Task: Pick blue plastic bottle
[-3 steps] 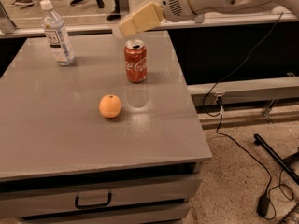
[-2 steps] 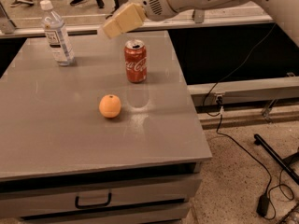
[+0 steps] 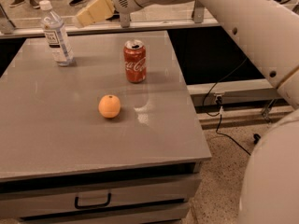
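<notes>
The blue plastic bottle stands upright at the far left of the grey table; it is clear with a white cap and a pale label with a dark patch. My gripper, with cream-coloured fingers, hangs above the table's far edge, to the right of the bottle's cap and apart from it. It holds nothing. The white arm reaches in from the upper right.
A red soda can stands upright right of centre at the back. An orange lies in the middle of the table. A drawer with a black handle is under the tabletop. Cables lie on the floor at right.
My gripper has moved left along the far edge, from above the can toward the bottle. The bottle, can and orange have not moved.
</notes>
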Controlling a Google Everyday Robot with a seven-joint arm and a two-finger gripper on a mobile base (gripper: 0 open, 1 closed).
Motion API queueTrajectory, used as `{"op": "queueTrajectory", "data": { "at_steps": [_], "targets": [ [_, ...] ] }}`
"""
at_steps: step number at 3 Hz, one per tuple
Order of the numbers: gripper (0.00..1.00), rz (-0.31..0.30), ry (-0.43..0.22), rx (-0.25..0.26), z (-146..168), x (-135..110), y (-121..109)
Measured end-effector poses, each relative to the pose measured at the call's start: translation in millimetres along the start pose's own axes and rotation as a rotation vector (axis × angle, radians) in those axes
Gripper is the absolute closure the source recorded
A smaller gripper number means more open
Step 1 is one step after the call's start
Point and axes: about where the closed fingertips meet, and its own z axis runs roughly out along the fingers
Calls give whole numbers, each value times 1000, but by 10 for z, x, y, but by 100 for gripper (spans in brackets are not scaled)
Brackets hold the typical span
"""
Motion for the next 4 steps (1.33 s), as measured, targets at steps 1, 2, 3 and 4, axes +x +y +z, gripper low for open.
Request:
{"op": "queueTrajectory", "data": {
  "at_steps": [1,2,3,4],
  "targets": [
    [0,0,0,0,2,0,1],
    [0,40,-35,41,127,88,-122],
    [0,109,-68,89,376,263,-313],
    [0,151,-65,91,688,422,-544]
  ]
}}
